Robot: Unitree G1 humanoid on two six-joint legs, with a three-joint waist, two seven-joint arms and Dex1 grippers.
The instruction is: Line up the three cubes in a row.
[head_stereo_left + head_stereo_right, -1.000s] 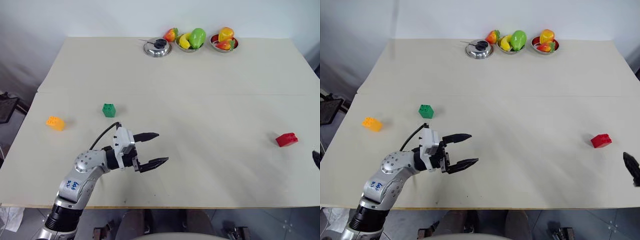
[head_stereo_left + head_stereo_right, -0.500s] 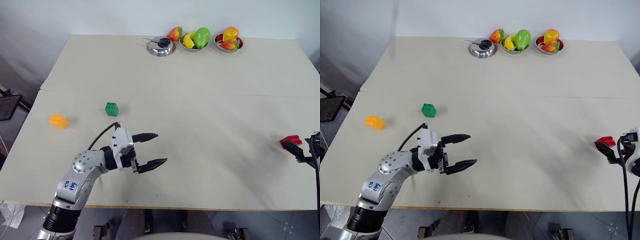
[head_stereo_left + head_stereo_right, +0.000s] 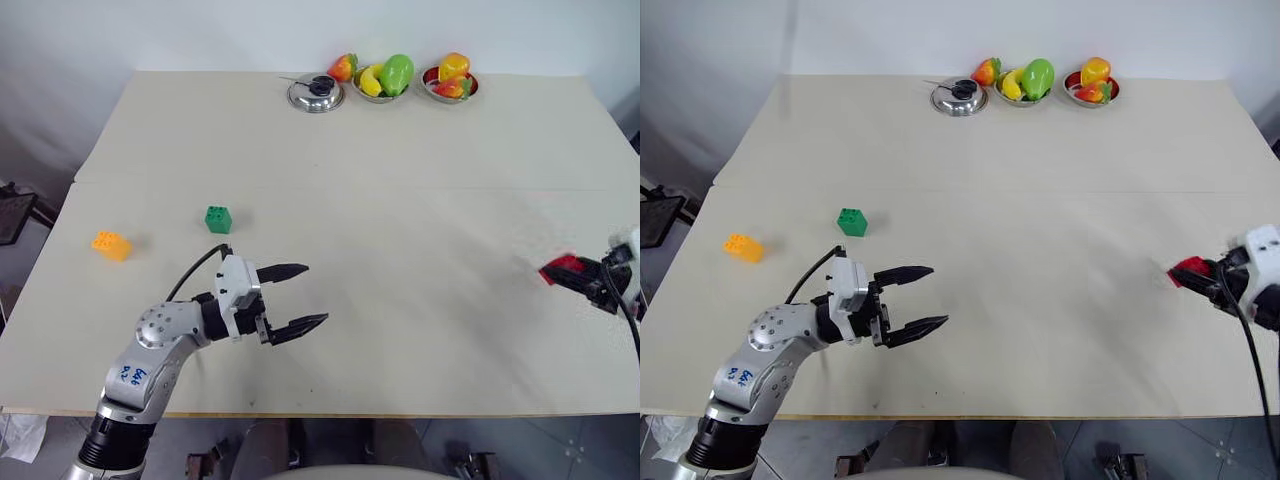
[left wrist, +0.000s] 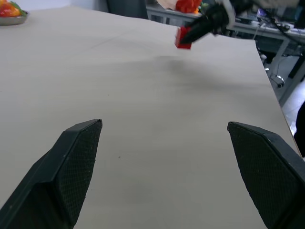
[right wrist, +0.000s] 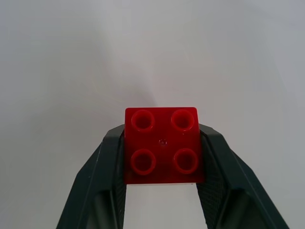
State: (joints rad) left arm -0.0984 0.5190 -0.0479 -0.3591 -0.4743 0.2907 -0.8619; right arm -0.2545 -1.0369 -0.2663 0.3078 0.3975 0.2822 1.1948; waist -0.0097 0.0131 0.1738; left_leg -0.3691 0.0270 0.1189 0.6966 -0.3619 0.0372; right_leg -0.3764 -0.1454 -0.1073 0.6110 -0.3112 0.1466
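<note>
Right gripper (image 5: 162, 157) is clamped on the red cube (image 5: 162, 144), one black finger flat against each side wall and the four studs facing the wrist camera. A side grip like this leaves the underside free, so the block can be set down square on the bench (image 3: 400, 230). In the head views the red cube (image 3: 562, 268) sits at the gripper's tip near the bench's right edge; judging by the left wrist view, it seems to hang a little above the surface, though its exact height is hard to read.

Left gripper (image 3: 295, 298) hovers low over the near-left part of the bench with its fingers spread wide and nothing between them, well apart from the right gripper; it looks ready for one of the cubes on its side. The green cube (image 3: 218, 219) stands just beyond it and slightly to its left, and the orange-yellow cube (image 3: 111, 245) lies farther to its left, near the bench edge. All three cubes are far from forming a row.

At the far edge, well beyond both grippers, stand steel bowls (image 3: 315, 95) with toy fruits (image 3: 395, 73). Most of the right arm is cut off by the frame.
</note>
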